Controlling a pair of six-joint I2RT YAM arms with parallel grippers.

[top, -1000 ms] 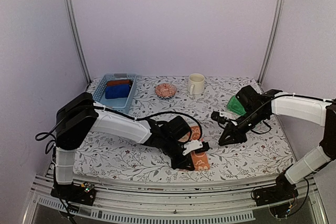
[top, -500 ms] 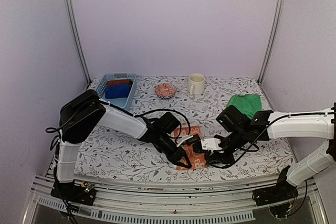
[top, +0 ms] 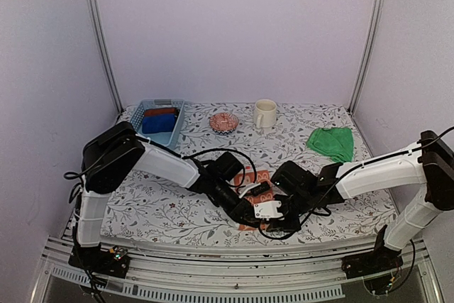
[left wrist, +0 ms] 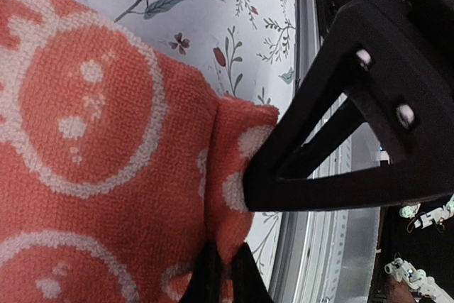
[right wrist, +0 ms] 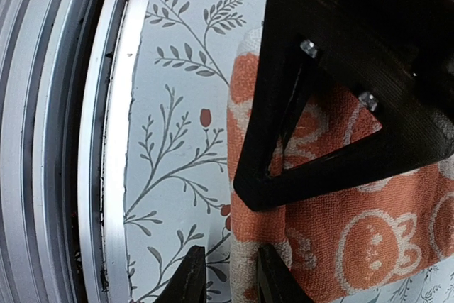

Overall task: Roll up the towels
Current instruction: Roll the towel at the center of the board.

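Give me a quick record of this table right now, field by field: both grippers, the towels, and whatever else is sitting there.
left gripper: shut, pinching a fold of the orange towel
right gripper: open, jaws either side of that towel's edge
orange towel: by the front edge of the table, not rolled
green towel: loose at the far right, apart from both arms
basket: back left, holds a blue roll and a dark red roll
bowl: back middle
mug: back, right of the bowl

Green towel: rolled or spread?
Spread, not rolled: the green towel lies flat, slightly rumpled, on the floral table.
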